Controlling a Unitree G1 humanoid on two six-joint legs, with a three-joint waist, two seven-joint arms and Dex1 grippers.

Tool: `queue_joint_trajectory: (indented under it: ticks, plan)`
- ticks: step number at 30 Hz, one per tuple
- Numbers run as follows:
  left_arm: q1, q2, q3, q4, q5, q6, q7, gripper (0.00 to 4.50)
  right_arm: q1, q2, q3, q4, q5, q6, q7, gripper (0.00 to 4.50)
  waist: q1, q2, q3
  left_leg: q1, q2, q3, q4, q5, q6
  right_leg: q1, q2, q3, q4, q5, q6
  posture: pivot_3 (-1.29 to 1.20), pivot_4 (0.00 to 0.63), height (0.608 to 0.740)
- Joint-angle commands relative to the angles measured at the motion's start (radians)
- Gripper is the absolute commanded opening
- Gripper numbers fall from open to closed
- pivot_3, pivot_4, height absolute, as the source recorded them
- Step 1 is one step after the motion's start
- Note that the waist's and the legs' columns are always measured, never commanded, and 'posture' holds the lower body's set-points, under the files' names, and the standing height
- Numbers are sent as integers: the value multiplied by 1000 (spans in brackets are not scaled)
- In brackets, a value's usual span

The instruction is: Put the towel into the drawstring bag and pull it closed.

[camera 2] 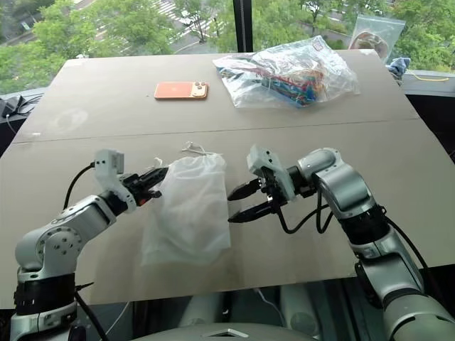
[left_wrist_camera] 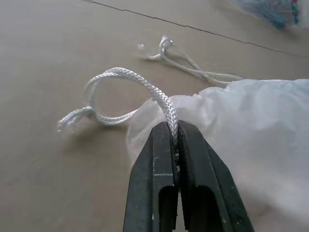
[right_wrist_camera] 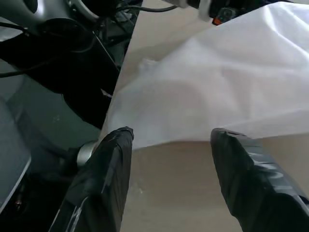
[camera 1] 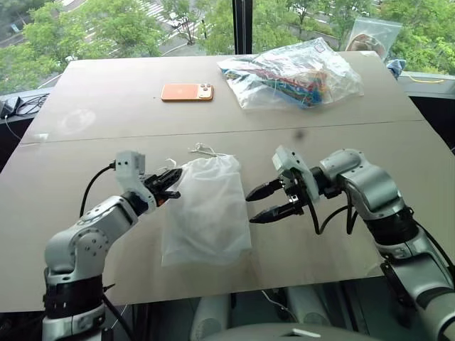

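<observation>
The drawstring bag [camera 1: 206, 209], a translucent white pouch, lies on the table in front of me with its mouth toward the far side. My left gripper [camera 1: 170, 186] is shut on the white cord [left_wrist_camera: 120, 77] at the mouth's left corner; the cord loops out beyond the fingertips [left_wrist_camera: 161, 145]. A second knotted cord end [camera 1: 202, 150] lies past the mouth. My right gripper [camera 1: 250, 207] is open just right of the bag, pointing at its side, both fingertips near the bag's right edge without touching it. The towel is hidden from view.
An orange phone [camera 1: 187, 91] lies at the far middle of the table [camera 1: 85, 234]. A clear plastic bag of colourful items [camera 1: 291, 74] sits at the far right, with another clear bag [camera 1: 373, 34] behind it. The table's front edge runs just below the pouch.
</observation>
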Motion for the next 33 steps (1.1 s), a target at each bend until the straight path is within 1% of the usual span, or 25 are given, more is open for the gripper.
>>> queue_joint_trajectory:
  ticks: [1, 3, 4, 6, 8, 9, 10, 11, 13, 16, 22, 25, 29, 31, 32, 33]
  plan:
    - [-34, 30, -13, 27, 40, -21, -57, 0, -24, -51, -88, 78, -30, -56, -117, 2761, 0, 0, 0, 0, 0, 0, 0, 0, 0, 0, 0, 0, 0, 0, 0, 0, 150, 740]
    - [-49, 41, -44, 34, 70, -25, -91, 0, -146, -15, -154, 252, -72, -61, -292, 2761, -3, 0, 0, 1, 0, 1, 1, 0, 0, 1, 0, 1, 0, 0, 0, 0, 150, 740]
    - [-54, 43, -52, 36, 80, -26, -101, 0, -192, 1, -172, 310, -78, -46, -345, 2761, -7, 1, 0, 1, 0, 2, 1, 0, 0, 1, 0, 2, 0, 0, 0, 0, 150, 740]
    - [-59, 40, -60, 35, 93, -26, -112, 0, -272, 49, -187, 384, -68, -48, -395, 2761, -6, 1, 1, 1, 0, 3, 1, 0, 0, -1, 1, 3, 2, 0, 0, 0, 150, 740]
    - [-56, 35, -68, 27, 108, -29, -118, 0, -358, 126, -194, 472, -59, -59, -438, 2761, -9, 1, 1, 1, 1, 3, 1, 0, 0, -2, 1, 3, 4, 0, 0, 0, 150, 740]
    - [-51, 32, -68, 21, 113, -30, -118, 0, -397, 167, -171, 532, -83, -99, -456, 2971, -9, 1, 1, 1, 1, 3, 1, 0, 0, -3, 2, 4, 6, 0, -1, 0, 150, 740]
    - [-45, 28, -66, 14, 115, -30, -118, 0, -428, 204, -144, 589, -109, -140, -468, 3276, -9, 1, 0, 1, 2, 3, 1, 0, 0, -3, 2, 4, 7, -1, -2, 0, 150, 740]
    - [-38, 22, -58, 5, 113, -31, -113, 0, -458, 245, -127, 659, -132, -180, -490, 3618, -9, 1, 0, 1, 2, 3, 0, 0, 0, -3, 2, 3, 7, -1, -3, 0, 150, 740]
    - [-24, 7, -32, -9, 108, -37, -98, 0, -510, 317, -112, 806, -169, -253, -543, 4461, -5, 1, 0, 0, 2, 3, -1, 0, 0, -4, 1, 3, 6, -1, -3, 0, 150, 740]
    - [-6, -32, 43, -30, 79, -51, -60, 0, -567, 396, -108, 987, -203, -353, -596, 4461, 4, 0, 1, -2, 0, 3, -1, 0, 0, -4, -1, 2, 3, -1, -3, 0, 150, 740]
    - [33, -85, 139, -98, 50, -63, -4, 0, -589, 482, -46, 1174, -309, -521, -644, 4461, 1, 0, 0, -3, 0, 0, -1, 0, 0, -4, -1, 0, 1, -1, -2, 0, 150, 740]
    - [38, -101, 148, -124, 48, -66, 8, 0, -588, 511, -43, 1239, -345, -568, -681, 4461, -2, 0, 0, -3, 0, 0, -1, 0, 0, -4, -1, 0, 2, -1, -2, 0, 150, 740]
    - [50, -115, 135, -167, 48, -66, 21, 0, -571, 544, -8, 1336, -427, -651, -785, 4461, -2, 0, 0, -2, 0, 1, -1, 0, 0, -4, -1, 0, 2, -1, -2, 0, 150, 740]
    - [56, -121, 136, -180, 46, -65, 29, 0, -564, 555, 7, 1366, -458, -677, -798, 4461, -2, 0, 0, -2, 0, 1, -1, 0, 0, -4, -1, 0, 2, -1, -2, 0, 150, 740]
    - [61, -123, 138, -185, 46, -65, 32, 0, -560, 559, 21, 1378, -477, -685, -789, 4227, -4, 0, 0, -1, 0, 1, -1, 0, 0, -3, -1, 1, 3, -1, -2, 0, 150, 740]
    - [65, -124, 139, -190, 46, -65, 34, 0, -556, 561, 32, 1387, -492, -692, -781, 3903, -6, 0, 0, -1, 0, 1, -1, 0, 0, -3, -1, 1, 4, -1, -2, 0, 150, 740]
